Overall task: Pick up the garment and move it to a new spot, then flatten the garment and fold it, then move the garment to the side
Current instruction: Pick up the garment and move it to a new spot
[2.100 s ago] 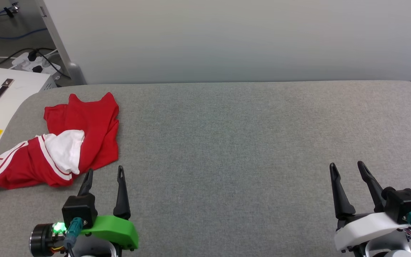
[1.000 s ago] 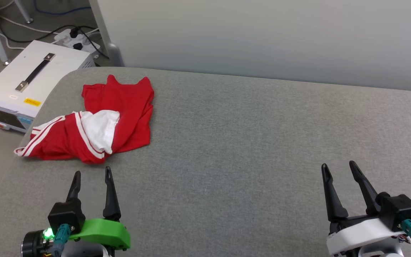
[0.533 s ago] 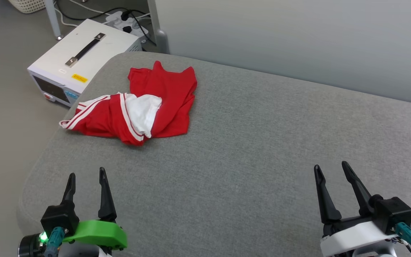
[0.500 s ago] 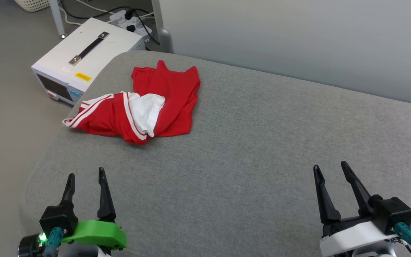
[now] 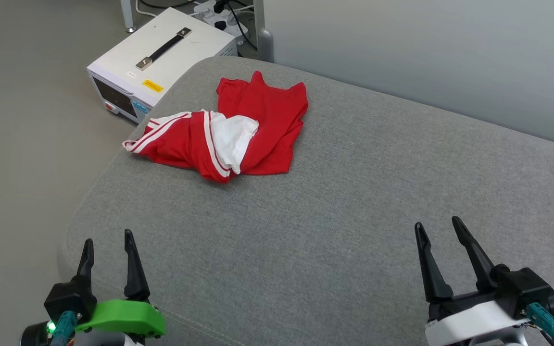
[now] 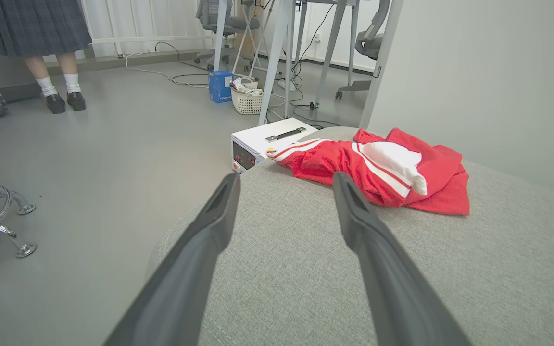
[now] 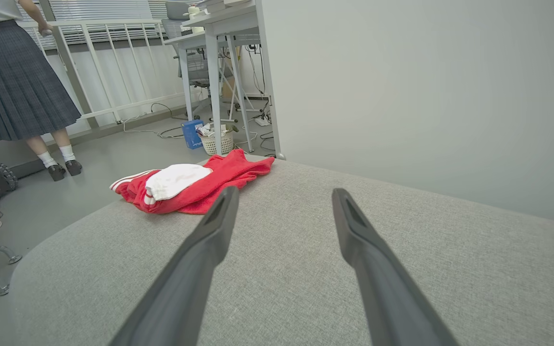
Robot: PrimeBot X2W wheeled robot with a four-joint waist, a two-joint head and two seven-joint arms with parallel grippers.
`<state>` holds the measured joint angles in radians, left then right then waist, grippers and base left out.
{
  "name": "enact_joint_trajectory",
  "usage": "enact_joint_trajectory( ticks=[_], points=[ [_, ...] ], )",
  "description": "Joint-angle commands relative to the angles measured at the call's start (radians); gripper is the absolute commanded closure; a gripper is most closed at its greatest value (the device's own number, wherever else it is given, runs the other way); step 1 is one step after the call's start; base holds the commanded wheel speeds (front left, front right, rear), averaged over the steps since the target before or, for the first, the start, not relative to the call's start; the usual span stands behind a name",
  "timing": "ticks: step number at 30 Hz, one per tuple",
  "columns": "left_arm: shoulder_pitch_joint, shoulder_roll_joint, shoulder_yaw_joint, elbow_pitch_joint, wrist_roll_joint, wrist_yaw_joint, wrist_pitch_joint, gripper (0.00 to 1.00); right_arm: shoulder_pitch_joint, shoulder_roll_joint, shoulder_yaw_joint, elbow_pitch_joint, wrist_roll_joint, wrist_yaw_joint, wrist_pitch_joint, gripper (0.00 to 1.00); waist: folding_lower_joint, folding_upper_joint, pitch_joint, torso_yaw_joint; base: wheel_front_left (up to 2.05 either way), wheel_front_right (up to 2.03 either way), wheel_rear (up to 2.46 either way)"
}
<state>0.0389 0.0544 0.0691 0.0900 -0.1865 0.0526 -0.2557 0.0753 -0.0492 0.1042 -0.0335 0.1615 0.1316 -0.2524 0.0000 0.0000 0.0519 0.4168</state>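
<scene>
Left gripper (image 5: 107,239): green-cuffed; sat low over the near left corner of the grey padded tabletop (image 5: 354,206); fingers spread apart, gripping nothing; pointed roughly toward the garment, well apart from it.

Right gripper (image 5: 437,223): white-cuffed; sat low over the near right part of the same top; fingers likewise spread, gripping nothing; far from the garment.

Garment (image 5: 270,113): red jersey T-shirt; lay crumpled in a loose heap at the far left corner of the top, close to its rounded edge; white sleeve (image 5: 229,137) folded over the middle of the heap; red-white striped trim (image 5: 159,132) ran out to the left, reaching the edge; lettering not visible; touched by neither gripper.

White equipment case (image 5: 161,57): black handle on its lid, yellow label near one edge; stood on the floor just beyond the far left corner, beside the striped end.

Power strip (image 5: 212,8): lay on the floor behind the case, with cables plugged in.

Pale partition (image 5: 426,53): rose behind the far edge of the top.

Person (image 6: 31,29): dark pleated skirt, white socks, dark shoes; stood on the floor, well away.

White basket (image 6: 248,98) and blue box (image 6: 220,86): set by desk legs.
</scene>
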Motion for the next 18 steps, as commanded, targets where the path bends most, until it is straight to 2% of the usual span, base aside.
enact_joint_trajectory(
  ticks=[1, 3, 7, 10, 18],
  points=[
    [-0.005, -0.004, 0.006, 0.004, -0.01, -0.003, -0.006, 0.0, 0.01, -0.001, -0.001, -0.002, 0.001, -0.001, -0.009, 0.0, 0.0, 0.0, 0.002, -0.005, 0.0, 0.0, 0.0],
    [-0.031, -0.004, 0.024, -0.004, -0.004, -0.016, -0.006, 0.0, 0.007, -0.001, 0.0, -0.004, -0.002, -0.001, -0.009, 0.0, 0.0, 0.0, 0.008, -0.012, 0.0, 0.0, 0.0],
    [-0.14, 0.019, 0.061, 0.001, 0.021, -0.087, -0.006, 0.0, -0.013, -0.001, 0.006, -0.013, -0.019, -0.001, -0.009, 0.0, 0.0, 0.0, 0.041, -0.031, 0.0, 0.0, 0.0],
    [-0.243, 0.045, 0.082, 0.009, 0.021, -0.124, -0.006, 0.0, -0.038, -0.011, 0.009, -0.023, -0.029, -0.001, -0.009, 0.0, 0.0, 0.0, 0.08, -0.051, 0.0, 0.0, 0.0],
    [-0.56, 0.166, 0.044, 0.137, -0.027, -0.175, 0.012, 0.0, -0.117, -0.054, 0.008, -0.059, -0.039, -0.001, -0.009, 0.0, 0.0, 0.0, 0.204, -0.119, 0.0, 0.0, 0.0]
  ],
)
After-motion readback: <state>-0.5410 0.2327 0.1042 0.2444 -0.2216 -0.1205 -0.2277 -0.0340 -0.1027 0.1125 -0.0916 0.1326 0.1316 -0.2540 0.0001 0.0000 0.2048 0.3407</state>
